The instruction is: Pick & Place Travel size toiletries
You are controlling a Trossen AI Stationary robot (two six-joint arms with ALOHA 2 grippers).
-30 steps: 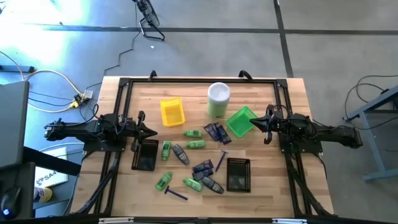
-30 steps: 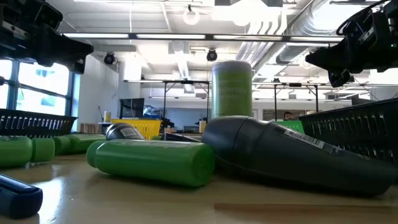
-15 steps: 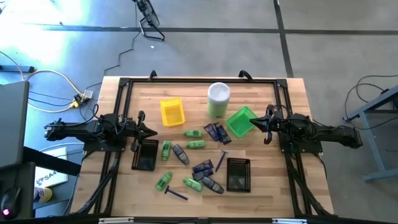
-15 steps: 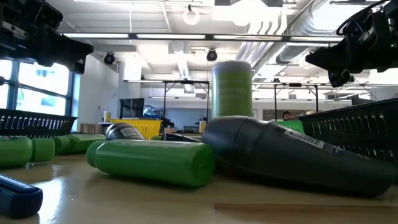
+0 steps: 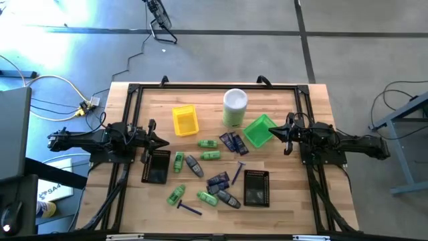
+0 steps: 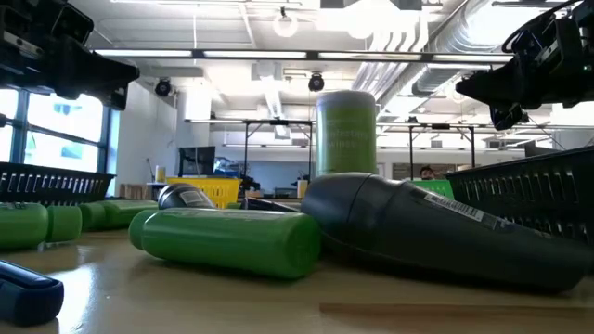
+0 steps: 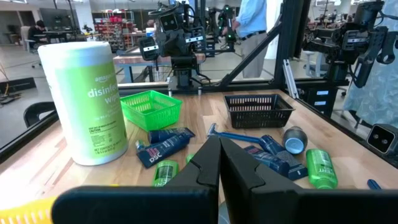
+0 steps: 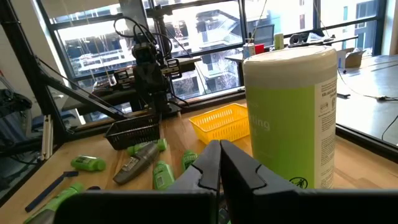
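**Nothing lifted yet, and a crowded pile waits in the middle**

Well, both arms sit at the table's sides. The left gripper (image 5: 162, 141) hangs above the near-left black tray (image 5: 156, 166), fingers pressed together and holding nothing. The right gripper (image 5: 272, 133) hovers at the edge of the green tray (image 5: 259, 130), jaws likewise closed and empty.

The travel size toiletries (image 5: 212, 181) lie scattered across the wood between the arms: green bottles, grey oval pieces, navy packets, purple razors. Near the front, several overlap or touch, though from above it's hard to say exactly which ones.

That clutter is the danger. A descent into that front cluster could pinch two items at once, or nudge a round green bottle (image 6: 225, 242) so it rolls away. Closed jaws must open first, or they will just shove things aside.

The tall canister (image 5: 235, 107) stands just beside the green tray; a careless swing from the right arm might topple it. A thin razor (image 5: 188, 207) lies flat near the front edge and could slip from the fingertips.
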